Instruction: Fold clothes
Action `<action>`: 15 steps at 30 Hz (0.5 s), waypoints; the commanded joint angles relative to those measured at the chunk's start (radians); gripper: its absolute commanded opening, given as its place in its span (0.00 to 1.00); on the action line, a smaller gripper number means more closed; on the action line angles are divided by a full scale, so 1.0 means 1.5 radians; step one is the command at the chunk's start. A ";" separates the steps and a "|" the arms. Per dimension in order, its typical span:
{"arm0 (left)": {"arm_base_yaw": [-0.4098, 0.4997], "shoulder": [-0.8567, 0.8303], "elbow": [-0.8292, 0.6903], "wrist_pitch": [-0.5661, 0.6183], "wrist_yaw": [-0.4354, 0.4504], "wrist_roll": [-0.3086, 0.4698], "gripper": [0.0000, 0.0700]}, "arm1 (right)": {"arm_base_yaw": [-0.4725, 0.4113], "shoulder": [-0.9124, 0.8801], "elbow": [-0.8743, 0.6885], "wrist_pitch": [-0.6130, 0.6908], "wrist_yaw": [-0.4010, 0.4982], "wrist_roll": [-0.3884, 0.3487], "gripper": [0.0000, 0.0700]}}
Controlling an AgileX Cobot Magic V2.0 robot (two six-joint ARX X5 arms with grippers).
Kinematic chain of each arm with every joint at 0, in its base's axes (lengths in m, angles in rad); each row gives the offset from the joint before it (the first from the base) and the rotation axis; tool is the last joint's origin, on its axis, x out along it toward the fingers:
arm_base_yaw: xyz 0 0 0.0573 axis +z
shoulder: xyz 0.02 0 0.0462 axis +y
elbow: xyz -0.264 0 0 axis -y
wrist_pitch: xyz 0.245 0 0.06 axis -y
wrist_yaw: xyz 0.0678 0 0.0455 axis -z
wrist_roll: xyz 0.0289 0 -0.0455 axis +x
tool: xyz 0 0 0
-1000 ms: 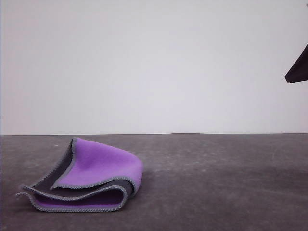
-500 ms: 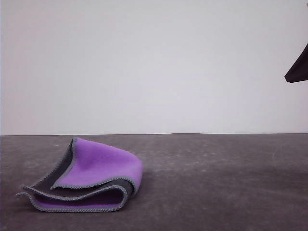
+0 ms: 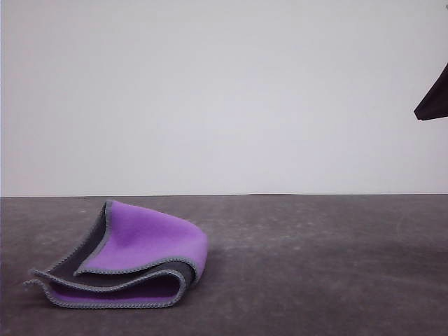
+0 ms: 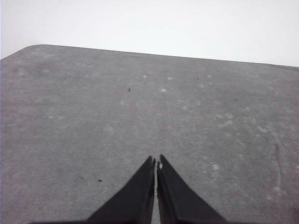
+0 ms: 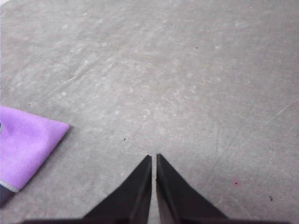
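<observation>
Although the fold looks finished, the front view shows the cloth (image 3: 122, 259) lying on the left part of the grey counter (image 3: 315, 266) as a loose bundle rather than a flat packet: purple face up, dark grey layers showing along the stitched near edge, and the top layer arching up off the ones below. A dark wedge at the right edge, high above the counter, may be part of an arm (too little of it shows to say). In the left wrist view the left claw (image 4: 156, 162) has its 2 black fingers pressed together with nothing between them, over bare counter. In the right wrist view the right claw (image 5: 153, 157) is likewise pressed together and carries nothing, with a purple corner of the cloth (image 5: 25, 140) lying well apart from its tips. The risk I see is the springy fleece relaxing and the raised layer sliding open, since nothing pins it. How many layers sit inside the bundle is hard to make out.
</observation>
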 commanded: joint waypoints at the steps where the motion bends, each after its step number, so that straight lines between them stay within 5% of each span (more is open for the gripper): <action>1: -0.001 -0.001 -0.013 0.007 0.001 0.004 0.00 | -0.001 -0.011 0.007 -0.001 0.012 -0.043 0.02; 15: -0.001 -0.001 -0.013 0.006 0.001 0.004 0.00 | -0.144 -0.266 -0.192 0.020 0.211 -0.059 0.02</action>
